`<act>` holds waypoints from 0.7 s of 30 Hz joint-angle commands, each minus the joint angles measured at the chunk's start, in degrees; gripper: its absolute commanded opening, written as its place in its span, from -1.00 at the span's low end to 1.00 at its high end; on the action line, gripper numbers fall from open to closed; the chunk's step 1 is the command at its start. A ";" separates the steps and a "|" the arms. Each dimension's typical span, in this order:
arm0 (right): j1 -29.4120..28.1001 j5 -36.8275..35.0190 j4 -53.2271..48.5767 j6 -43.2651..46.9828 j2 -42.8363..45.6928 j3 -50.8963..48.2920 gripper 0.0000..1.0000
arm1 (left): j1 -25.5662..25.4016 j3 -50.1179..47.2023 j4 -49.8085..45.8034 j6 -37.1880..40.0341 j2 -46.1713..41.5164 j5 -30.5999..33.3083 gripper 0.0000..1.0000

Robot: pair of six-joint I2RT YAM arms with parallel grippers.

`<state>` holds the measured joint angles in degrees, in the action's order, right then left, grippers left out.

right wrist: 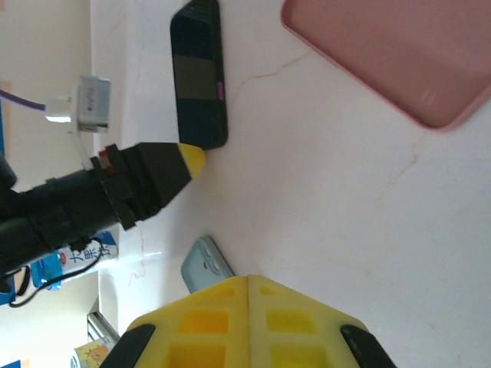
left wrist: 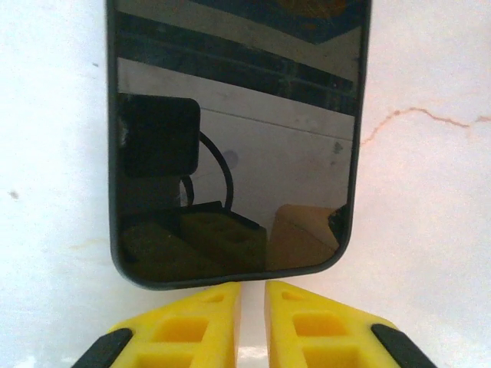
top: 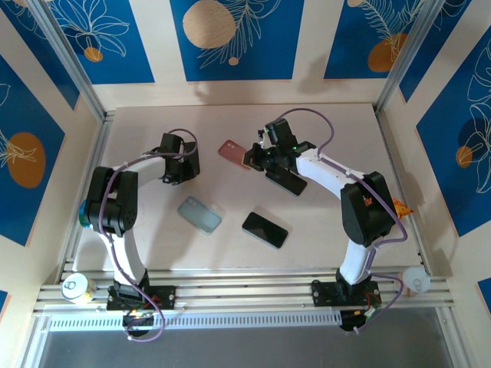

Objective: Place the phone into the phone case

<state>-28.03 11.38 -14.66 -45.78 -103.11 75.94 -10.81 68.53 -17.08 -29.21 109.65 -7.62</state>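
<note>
Phone [left wrist: 234, 146] lies flat and screen up on the table [left wrist: 430, 192], straight ahead of the left pincer [left wrist: 253, 295]. Its near short edge sits just beyond the yellow fingertips [left wrist: 199, 307]. From the left wrist I cannot tell whether they touch it. From the right wrist, that pincer's yellow tip seems to rest against the phone's end. The phone's long axis runs directly away from the left pincer, in line with its reach. The left pincer is clenched almost tight, with only a thin slit between the fingers, and it holds nothing.

The right pincer [right wrist: 247, 280] is clenched fully, finger against finger, and is also empty. Just past its tips lies a grey-blue phone or case [right wrist: 203, 264]; I cannot tell which. Farther out, off to one side of this pincer, the pink case [right wrist: 383, 61] lies flat. It is well apart from the phone, with bare table between them.

The left arm is clearly nearer the phone and the right arm nearer the pink case. That case lies to the side of the phone's long axis, not along it. A lengthwise push would probably miss it, so the phone likely needs to go sideways or be picked up.
</note>
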 commanded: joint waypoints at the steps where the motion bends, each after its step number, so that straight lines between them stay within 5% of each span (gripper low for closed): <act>1: 0.35 -0.31 -1.64 0.60 3.20 -1.53 -1.00 | 1.49 -0.61 -1.76 1.79 -2.16 1.81 -0.66; 5: 0.52 -4.78 -8.94 7.56 5.00 0.04 -1.00 | 1.43 -3.74 0.91 0.01 -6.48 -3.52 -0.63; 12: 3.39 -21.28 -23.21 24.03 5.56 2.88 0.07 | 0.14 -11.13 4.28 -5.06 -18.38 -9.84 -0.47; 17: 8.92 -19.42 -24.68 29.29 2.67 3.83 0.49 | -1.55 -12.82 3.13 -6.59 -23.10 -10.62 -0.35; 21: 11.53 -20.42 -26.41 31.44 -1.83 7.12 0.62 | -2.13 -11.89 0.90 -6.61 -23.44 -10.26 -0.34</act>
<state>-17.45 -7.77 -37.78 -18.44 -102.13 80.29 -12.32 56.71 -14.20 -34.87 86.72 -16.58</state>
